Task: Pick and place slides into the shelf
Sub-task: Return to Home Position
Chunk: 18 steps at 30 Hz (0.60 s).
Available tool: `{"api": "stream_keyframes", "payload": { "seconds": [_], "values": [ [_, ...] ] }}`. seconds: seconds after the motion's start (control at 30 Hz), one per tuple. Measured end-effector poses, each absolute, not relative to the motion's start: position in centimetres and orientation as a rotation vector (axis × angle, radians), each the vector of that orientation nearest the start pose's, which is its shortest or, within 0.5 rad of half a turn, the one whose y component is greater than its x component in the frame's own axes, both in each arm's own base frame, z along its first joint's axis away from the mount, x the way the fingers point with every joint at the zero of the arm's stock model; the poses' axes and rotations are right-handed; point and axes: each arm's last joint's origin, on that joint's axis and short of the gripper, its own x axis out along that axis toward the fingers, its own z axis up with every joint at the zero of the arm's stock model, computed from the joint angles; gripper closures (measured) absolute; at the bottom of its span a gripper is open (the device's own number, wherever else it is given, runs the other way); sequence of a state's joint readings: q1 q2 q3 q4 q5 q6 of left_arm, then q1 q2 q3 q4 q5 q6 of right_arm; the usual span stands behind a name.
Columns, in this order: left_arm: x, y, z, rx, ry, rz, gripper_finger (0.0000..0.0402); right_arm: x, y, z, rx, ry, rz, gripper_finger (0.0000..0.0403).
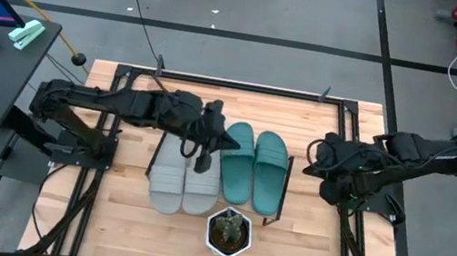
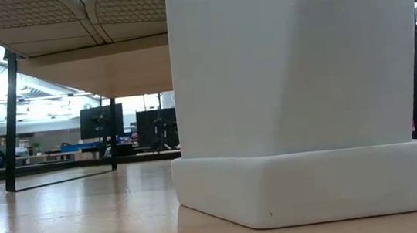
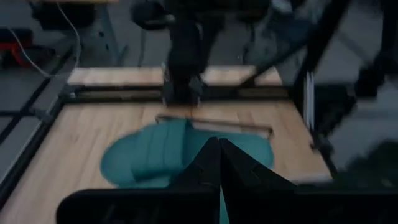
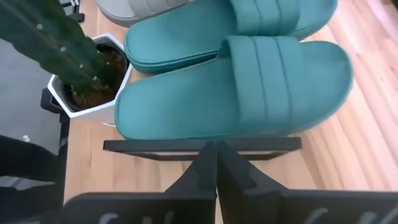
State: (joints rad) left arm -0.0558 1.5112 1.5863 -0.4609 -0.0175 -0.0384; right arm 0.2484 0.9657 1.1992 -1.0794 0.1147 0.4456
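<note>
When we recorded this moment, all four slides lay on the shelf (image 1: 284, 192), which stood on its thin black frame in the middle of the wooden table (image 1: 105, 210). We found the grey slides (image 1: 183, 183) side by side on the shelf end nearer the left arm. The teal slides (image 1: 252, 170) lay side by side on the end nearer the right arm, close beside the grey pair. From table height we saw the shelf's board from below, with two ridged soles overhanging its edge.

The left gripper (image 1: 225, 139) hovered above the shelf, roughly where the grey pair met the teal pair. Its wrist camera showed the two fingers (image 3: 239, 177) pressed together with nothing between them. The right gripper (image 1: 314, 157) hung just beyond the shelf end nearer the right arm, clear of the teal slides. Its fingers (image 4: 239, 180) likewise met tip to tip and held nothing.

A cactus (image 1: 229, 227) in a white hexagonal pot (image 4: 93, 111) stood on the table just beside the shelf's long side that faced the low camera.
</note>
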Motion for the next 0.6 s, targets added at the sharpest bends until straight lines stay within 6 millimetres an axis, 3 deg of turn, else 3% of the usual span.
{"api": "stream_keyframes", "payload": {
  "seconds": [0.27,0.47,0.6],
  "values": [
    [29.3,0.3,36.4,-0.175,0.080,0.029,0.0391,11.9,2.5,37.3,0.287,0.782,-0.105,0.0402],
    [25.3,0.7,33.1,-0.199,0.077,0.050,0.0396,11.7,2.4,38.0,0.272,0.695,-0.098,0.0403],
    [22.6,0.8,31.9,-0.218,0.071,0.053,0.0389,12.2,2.4,38.2,0.313,0.649,-0.151,0.0403]
  ]
}}
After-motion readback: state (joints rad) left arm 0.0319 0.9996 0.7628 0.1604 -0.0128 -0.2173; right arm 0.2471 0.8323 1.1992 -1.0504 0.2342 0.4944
